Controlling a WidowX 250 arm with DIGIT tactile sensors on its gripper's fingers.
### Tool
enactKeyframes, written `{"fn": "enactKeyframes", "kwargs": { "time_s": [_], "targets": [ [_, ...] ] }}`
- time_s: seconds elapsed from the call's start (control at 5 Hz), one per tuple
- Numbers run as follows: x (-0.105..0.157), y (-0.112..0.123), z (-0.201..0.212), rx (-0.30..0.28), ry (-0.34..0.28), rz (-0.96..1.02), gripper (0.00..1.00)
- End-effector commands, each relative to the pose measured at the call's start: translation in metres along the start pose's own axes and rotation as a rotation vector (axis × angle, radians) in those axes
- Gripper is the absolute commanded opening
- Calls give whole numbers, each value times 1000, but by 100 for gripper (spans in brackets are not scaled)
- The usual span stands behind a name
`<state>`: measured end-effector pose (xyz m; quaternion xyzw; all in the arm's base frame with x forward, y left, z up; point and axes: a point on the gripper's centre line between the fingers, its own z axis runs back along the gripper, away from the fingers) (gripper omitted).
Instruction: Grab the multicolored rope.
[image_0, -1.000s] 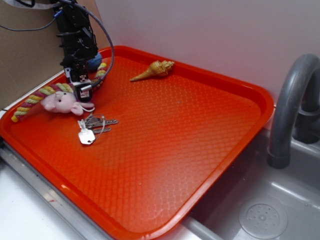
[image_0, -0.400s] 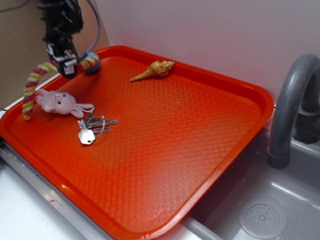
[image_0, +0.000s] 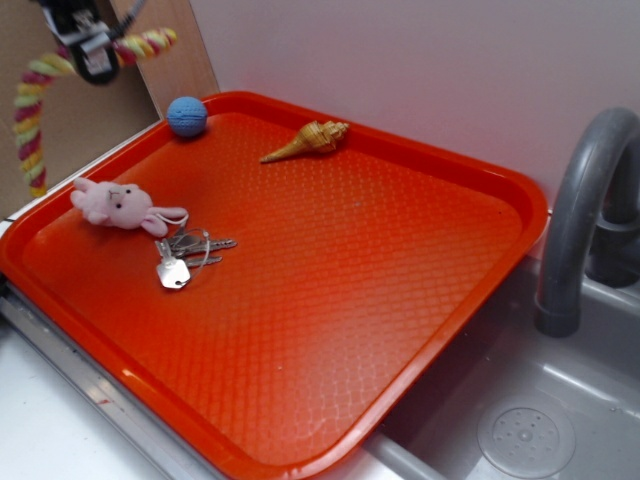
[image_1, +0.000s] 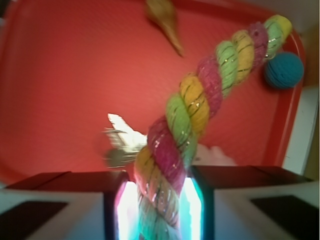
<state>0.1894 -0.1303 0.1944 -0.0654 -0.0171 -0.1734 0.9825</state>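
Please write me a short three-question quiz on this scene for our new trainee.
1. True or false: the multicolored rope lies flat on the red tray.
2. What does the gripper hold? A) blue ball B) rope C) keys
3. Which item lies nearest the pink plush toy?

Key: 1. False; it hangs in the air from the gripper. 2. B. 3. The keys.
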Motion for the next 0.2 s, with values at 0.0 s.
{"fn": "enactKeyframes", "kwargs": {
  "time_s": [0.0],
  "targets": [
    [-17,-20,45,-117,-153,28,0]
  ]
}}
